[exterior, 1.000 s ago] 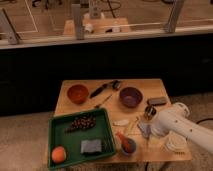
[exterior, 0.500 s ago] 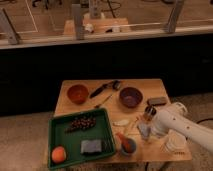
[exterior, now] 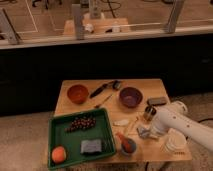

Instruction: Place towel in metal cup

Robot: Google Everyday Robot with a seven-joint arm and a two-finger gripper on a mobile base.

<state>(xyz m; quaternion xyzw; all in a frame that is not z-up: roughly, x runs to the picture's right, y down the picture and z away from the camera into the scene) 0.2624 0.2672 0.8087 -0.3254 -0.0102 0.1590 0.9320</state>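
In the camera view, the green tray (exterior: pixel 56 131) holds dark grapes (exterior: pixel 81 123), a round orange (exterior: pixel 59 154) and a flat grey sponge (exterior: pixel 90 146). The shiny cylindrical metal cup (exterior: pixel 149 112) stands near the right side of the wooden table (exterior: pixel 70 107). Just in front of it, the gripper (exterior: pixel 144 133) is pinched together on the soft, crumpled towel (exterior: pixel 140 132), low at the tabletop.
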